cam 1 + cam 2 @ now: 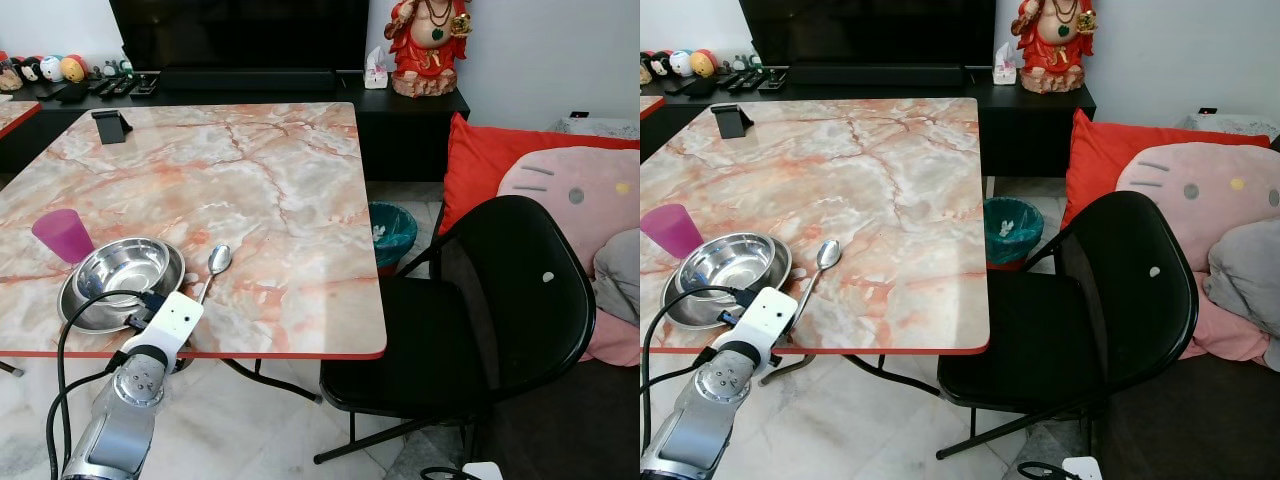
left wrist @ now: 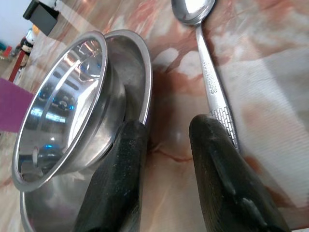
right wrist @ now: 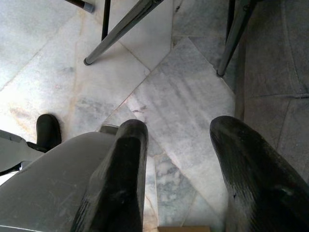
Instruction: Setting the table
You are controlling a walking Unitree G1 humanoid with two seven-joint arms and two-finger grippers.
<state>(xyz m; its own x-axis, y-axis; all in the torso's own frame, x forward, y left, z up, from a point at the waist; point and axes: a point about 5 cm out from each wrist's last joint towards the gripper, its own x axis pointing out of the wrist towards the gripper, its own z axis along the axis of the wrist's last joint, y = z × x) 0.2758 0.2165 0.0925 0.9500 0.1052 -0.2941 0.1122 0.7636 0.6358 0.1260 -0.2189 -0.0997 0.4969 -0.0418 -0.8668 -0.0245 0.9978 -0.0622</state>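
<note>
On the marble table point(image 1: 260, 180), near its front left corner, a steel bowl point(image 1: 120, 268) sits inside a steel plate point(image 1: 82, 312). A steel spoon point(image 1: 214, 266) lies just right of them, bowl end pointing away from me. A pink cup point(image 1: 63, 235) stands behind the plate to the left. My left gripper point(image 2: 166, 140) is open at the table's front edge, one finger against the plate's rim, the other on the spoon's handle point(image 2: 215, 94). My right gripper point(image 3: 178, 140) hangs open above the marble floor.
A black folding chair point(image 1: 480, 320) stands at the table's right side. A teal bin point(image 1: 392, 232) sits on the floor behind it. Red and pink cushions point(image 1: 560, 190) lie at the right. A black phone stand point(image 1: 110, 126) rests at the table's far left.
</note>
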